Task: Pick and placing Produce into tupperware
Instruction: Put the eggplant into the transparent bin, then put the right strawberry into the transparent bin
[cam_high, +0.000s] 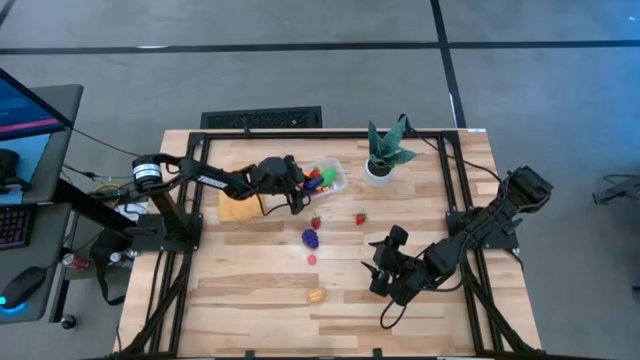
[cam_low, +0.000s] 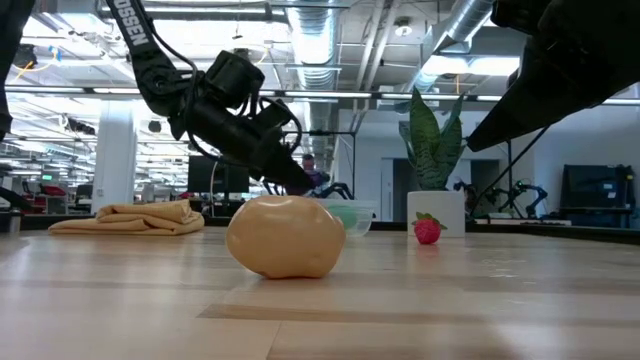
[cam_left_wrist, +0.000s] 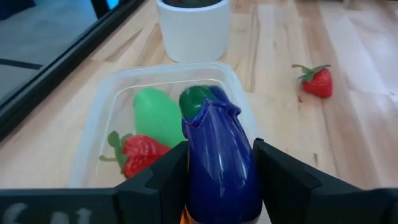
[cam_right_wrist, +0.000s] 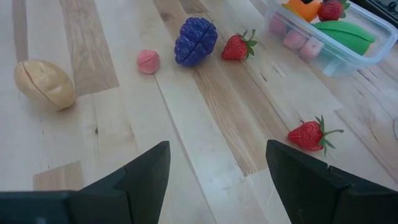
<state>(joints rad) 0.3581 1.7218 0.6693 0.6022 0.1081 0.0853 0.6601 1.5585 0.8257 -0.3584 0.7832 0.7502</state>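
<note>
A dark purple eggplant (cam_left_wrist: 214, 130) with a green cap sits in my left gripper (cam_left_wrist: 217, 155), which is opening around it just above the clear tupperware (cam_left_wrist: 99, 124). The tub (cam_high: 335, 185) holds a green piece (cam_left_wrist: 155, 112), a strawberry (cam_left_wrist: 140, 155) and other bits. My left gripper (cam_high: 298, 190) is at the tub's left end. On the table lie two strawberries (cam_high: 316, 222) (cam_high: 361, 217), purple grapes (cam_high: 311, 238), a pink bit (cam_high: 312, 259) and a tan piece (cam_high: 316, 295). My right gripper (cam_high: 383, 275) hangs open above the wood, right of them. My left gripper has the eggplant's thick body (cam_left_wrist: 193, 162) between its two fingers, one on each side. The fingers slant down from the table's left and lie along the eggplant. The green cap end (cam_left_wrist: 199, 99) points away from the gripper, over the tub. The eggplant is lifted clear.
A spiky green plant in a white pot (cam_high: 380, 168) stands just right of the tub. A folded tan cloth (cam_high: 240, 208) lies left of it, under my left arm. Black frame rails (cam_high: 460, 200) run along the table's sides. Bare wood lies toward the near edge.
</note>
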